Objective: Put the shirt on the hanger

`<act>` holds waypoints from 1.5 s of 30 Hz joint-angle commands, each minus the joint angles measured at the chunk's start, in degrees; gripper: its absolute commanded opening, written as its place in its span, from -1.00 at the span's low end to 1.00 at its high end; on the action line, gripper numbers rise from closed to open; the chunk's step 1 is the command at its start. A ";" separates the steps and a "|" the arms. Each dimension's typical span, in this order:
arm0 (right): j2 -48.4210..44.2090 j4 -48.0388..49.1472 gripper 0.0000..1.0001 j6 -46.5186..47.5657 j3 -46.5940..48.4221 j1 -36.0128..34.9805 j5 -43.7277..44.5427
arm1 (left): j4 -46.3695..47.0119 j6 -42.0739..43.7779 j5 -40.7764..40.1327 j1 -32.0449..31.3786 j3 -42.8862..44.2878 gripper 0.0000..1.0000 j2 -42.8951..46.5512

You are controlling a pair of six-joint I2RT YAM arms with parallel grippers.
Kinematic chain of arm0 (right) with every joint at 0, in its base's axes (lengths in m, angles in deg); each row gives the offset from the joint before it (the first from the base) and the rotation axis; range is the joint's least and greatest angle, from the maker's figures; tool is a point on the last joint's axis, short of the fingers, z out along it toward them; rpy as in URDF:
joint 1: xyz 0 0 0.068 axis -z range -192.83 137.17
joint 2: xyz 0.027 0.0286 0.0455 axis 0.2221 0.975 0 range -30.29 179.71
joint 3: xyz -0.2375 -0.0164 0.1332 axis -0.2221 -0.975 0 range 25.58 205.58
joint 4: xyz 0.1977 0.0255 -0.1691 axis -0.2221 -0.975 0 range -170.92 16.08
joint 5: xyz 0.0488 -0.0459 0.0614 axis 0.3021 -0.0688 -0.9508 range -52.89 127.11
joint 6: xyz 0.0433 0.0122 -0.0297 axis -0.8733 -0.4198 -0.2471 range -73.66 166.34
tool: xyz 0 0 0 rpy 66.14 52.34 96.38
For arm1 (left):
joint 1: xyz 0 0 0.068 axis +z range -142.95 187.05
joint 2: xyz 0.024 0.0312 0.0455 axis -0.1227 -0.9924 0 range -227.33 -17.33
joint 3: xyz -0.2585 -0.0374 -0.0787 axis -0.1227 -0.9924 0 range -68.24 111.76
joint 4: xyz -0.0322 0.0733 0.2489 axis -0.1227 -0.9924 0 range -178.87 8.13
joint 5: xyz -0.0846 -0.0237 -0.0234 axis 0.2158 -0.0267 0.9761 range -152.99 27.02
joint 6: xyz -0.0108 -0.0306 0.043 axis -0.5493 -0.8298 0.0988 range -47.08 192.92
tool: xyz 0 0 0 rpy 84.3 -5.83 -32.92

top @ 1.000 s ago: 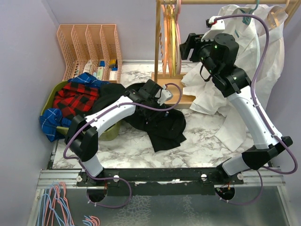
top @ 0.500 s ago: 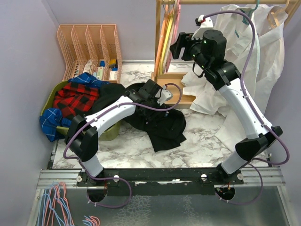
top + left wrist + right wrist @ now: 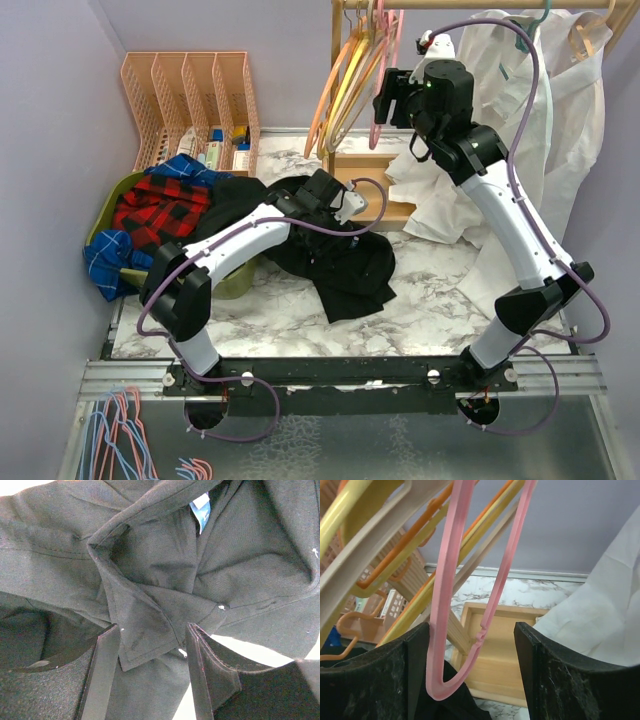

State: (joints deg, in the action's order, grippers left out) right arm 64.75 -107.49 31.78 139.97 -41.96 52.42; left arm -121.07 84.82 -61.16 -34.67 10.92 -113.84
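Hanger (image 3: 442, 610) btwn spread R pincer (image 3: 470, 627) jaws.

Left gripper (image 3: 152, 635) reaches low; right gripper (image 3: 472, 630) raised, fingers (image 3: 550, 680) spread.

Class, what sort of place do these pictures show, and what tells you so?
Probably a mock laundry corner for robots: a wooden clothes rail with hangers and white shirts, and a basket of garments.

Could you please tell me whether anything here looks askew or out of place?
The orange and yellow hangers splay far leftward from the rail instead of hanging plumb; the pink hanger passes between the open fingers of the right hand. The black shirt lies crumpled on the table.
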 commanded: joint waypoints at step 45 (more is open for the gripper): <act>-5.09 -2.73 -0.98 2.01 -2.70 0.16 2.63 | 0.14 -0.54 1.36 -0.30 0.94 0.12 -1.21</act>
State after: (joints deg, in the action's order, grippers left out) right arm 64.36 -113.47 33.17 139.05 -42.02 52.88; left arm -121.46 84.79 -61.95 -34.67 12.14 -117.62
